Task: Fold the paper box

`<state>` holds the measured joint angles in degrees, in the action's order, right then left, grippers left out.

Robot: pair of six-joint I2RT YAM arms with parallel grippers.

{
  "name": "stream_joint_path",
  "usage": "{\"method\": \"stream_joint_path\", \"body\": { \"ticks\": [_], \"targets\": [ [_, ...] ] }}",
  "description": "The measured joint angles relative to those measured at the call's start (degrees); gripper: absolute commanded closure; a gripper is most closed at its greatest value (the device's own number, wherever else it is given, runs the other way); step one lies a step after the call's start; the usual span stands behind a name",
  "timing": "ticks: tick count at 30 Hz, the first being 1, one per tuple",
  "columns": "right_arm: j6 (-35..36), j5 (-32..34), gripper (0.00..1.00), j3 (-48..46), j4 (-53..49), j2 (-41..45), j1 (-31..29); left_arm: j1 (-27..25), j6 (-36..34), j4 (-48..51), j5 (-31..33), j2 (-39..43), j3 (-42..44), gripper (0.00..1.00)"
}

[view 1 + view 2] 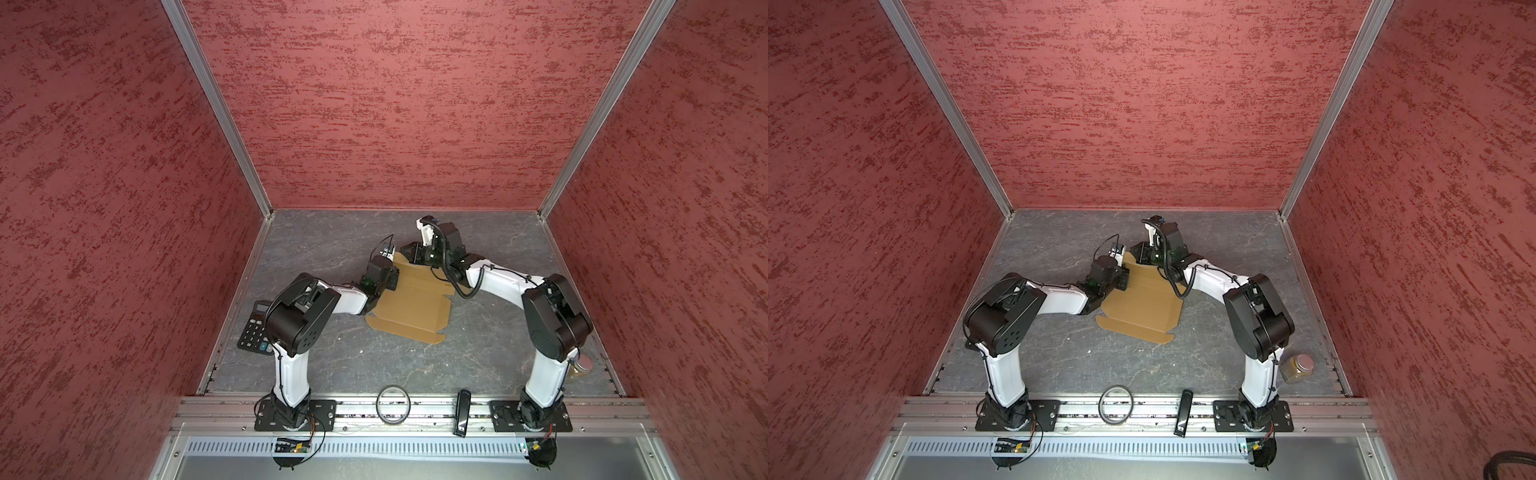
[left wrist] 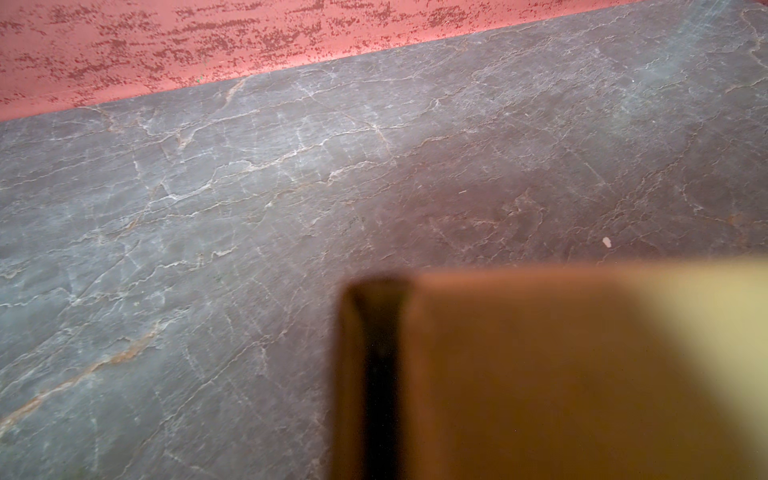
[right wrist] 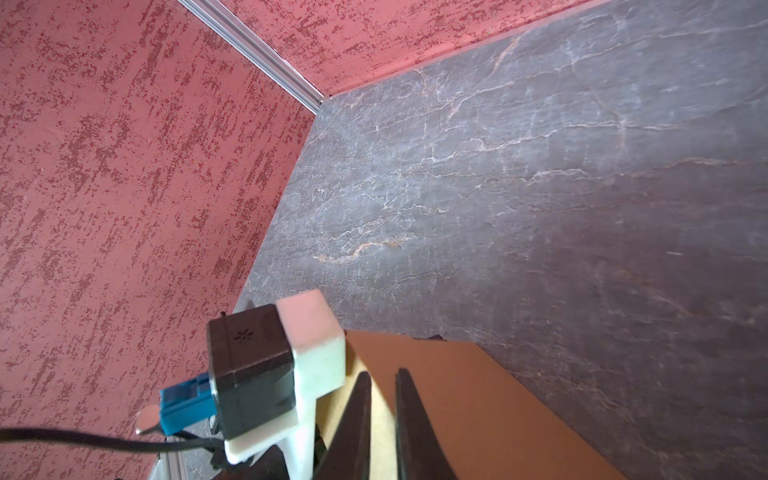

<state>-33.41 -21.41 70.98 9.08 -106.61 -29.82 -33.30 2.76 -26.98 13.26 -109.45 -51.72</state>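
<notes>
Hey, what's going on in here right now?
Two robot arms are folding a cardboard paper box on the grey table. The left gripper is pinched shut on its far corner, and the right gripper is part open above the far flap beside it. The rest lies flat, not yet folded.

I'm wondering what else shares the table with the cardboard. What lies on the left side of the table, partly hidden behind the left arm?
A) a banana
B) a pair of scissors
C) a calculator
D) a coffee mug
C: in a top view, a black calculator with rows of keys lies on the grey table near the left wall.
</notes>
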Motion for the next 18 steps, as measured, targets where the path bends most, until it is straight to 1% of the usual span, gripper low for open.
{"method": "stream_joint_path", "body": {
  "ticks": [4, 7, 9, 11, 18],
  "targets": [
    [0.11, 0.13, 0.86, 0.0, 0.15, -0.09, -0.11, 0.24, 0.0, 0.04, -0.44, 0.02, -0.02, 1.0],
    [1.42, 0.57, 0.79, 0.02, 0.24, -0.09, -0.37, 0.28, 0.02, 0.09, -0.68, 0.0, -0.04, 1.0],
    [3.06, 0.94, 0.74, 0.17, 0.31, -0.09, -0.55, 0.37, 0.02, 0.09, -0.9, 0.0, -0.04, 1.0],
    [4.9, 1.51, 0.71, 0.55, -0.09, -0.09, -0.72, 0.46, 0.04, 0.09, -1.11, 0.0, -0.04, 1.0],
    [13.16, 4.98, 0.68, 2.47, -5.07, 0.17, -1.2, 0.74, -0.02, 0.13, -2.16, 0.15, -0.02, 1.0]
  ]
}}
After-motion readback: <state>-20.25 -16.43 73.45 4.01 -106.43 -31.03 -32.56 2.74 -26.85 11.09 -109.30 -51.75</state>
